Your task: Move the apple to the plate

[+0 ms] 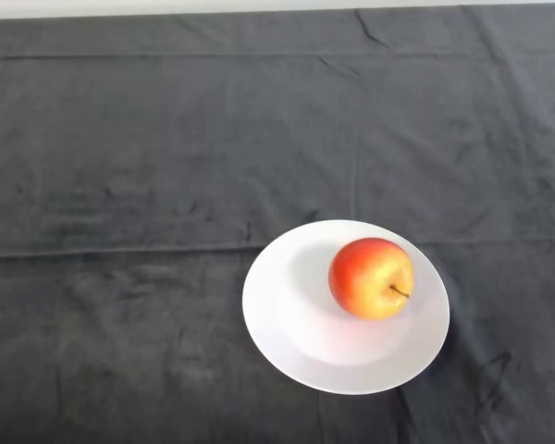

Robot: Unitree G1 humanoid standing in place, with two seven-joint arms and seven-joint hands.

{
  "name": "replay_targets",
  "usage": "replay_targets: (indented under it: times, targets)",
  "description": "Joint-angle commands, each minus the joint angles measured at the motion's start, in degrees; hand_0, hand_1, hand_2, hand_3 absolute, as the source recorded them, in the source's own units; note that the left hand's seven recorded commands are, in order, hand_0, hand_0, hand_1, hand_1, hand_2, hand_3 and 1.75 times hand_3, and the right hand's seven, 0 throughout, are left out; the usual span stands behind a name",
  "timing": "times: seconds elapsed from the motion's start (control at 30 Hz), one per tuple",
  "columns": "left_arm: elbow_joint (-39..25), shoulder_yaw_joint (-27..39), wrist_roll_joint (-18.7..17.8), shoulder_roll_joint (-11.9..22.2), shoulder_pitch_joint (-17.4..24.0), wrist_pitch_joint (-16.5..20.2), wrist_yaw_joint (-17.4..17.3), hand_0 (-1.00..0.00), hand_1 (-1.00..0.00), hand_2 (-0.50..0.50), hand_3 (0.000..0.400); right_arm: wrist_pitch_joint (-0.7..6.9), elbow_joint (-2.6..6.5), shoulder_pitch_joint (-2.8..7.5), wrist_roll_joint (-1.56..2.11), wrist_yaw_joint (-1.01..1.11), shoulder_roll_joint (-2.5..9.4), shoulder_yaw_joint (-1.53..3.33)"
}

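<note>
A red and yellow apple (371,277) rests on a round white plate (287,342), a little right of and beyond the plate's middle, with its stem pointing to the lower right. The plate lies on the dark cloth at the lower right of the head view. No part of the robot shows.
The dark cloth (148,185) covers the whole table, with shallow creases running across it. The table's far edge (259,7) runs along the top of the view.
</note>
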Motion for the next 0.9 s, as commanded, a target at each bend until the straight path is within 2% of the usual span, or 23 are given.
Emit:
replay_targets:
  times: [0.03,0.17,0.37,0.9]
  targets:
    - [1.0,2.6,-2.7,2.2,2.1,0.5,-1.2,0.00,0.00,0.00,0.000,-0.41,1.07,1.98,0.34,0.27,-1.22,-0.40]
    - [0.3,6.2,-6.2,1.2,1.7,1.4,-2.6,0.00,0.00,0.00,0.000,-0.42,1.02,2.00,0.34,0.25,-1.20,-0.39]
    - [-1.0,8.9,-8.8,0.0,0.8,2.6,-4.1,0.00,0.00,0.00,0.000,-0.42,0.94,2.03,0.33,0.23,-1.17,-0.38]
    - [-3.4,10.6,-8.7,-0.3,1.8,3.2,-7.5,0.00,0.00,0.00,0.000,-0.42,0.77,2.09,0.34,0.17,-1.09,-0.37]
